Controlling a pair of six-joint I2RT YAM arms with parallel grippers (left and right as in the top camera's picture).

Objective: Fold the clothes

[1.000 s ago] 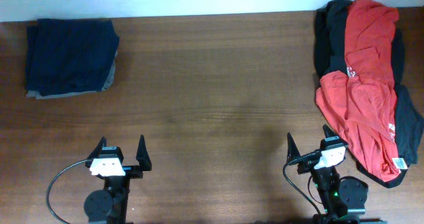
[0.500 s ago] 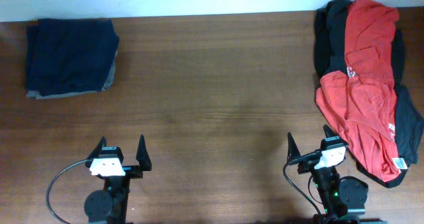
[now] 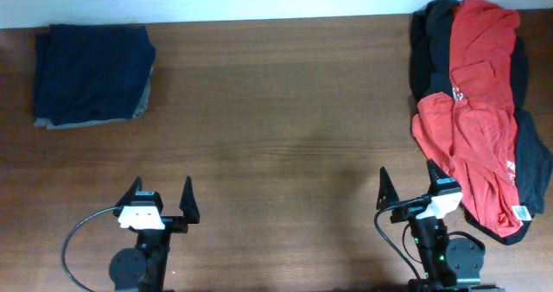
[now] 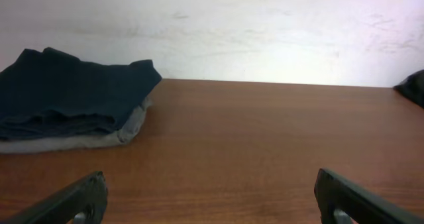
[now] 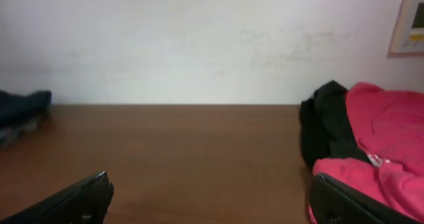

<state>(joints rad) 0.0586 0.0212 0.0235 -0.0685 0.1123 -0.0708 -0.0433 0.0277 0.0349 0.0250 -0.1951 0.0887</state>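
The loose clothes are all heaped at the right edge of the desk [image 3: 276, 136], with the orange-red shirt [image 3: 473, 132] crumpled on top of the black garments [image 3: 429, 46] and nothing flattened yet. The only change over the last second is tiny: the right fingers [image 3: 384, 193] have nudged a touch toward the pile, the left fingers [image 3: 188, 206] have shifted a hair to the right, and the fabric hasn't budged. Both pairs are spread wide with nothing in them, so I read this as the very start, just lining up for a first grab. In the right wrist view the shirt's near edge sits just beside my right-hand finger, so it looks like a short reach. Over in the far left corner there's a folded navy and grey stack [image 3: 91, 72], well apart from everything, not my problem. What could get in the way, I reckon: the shirt lies draped over the black stuff, so pulling it might drag the rest along.
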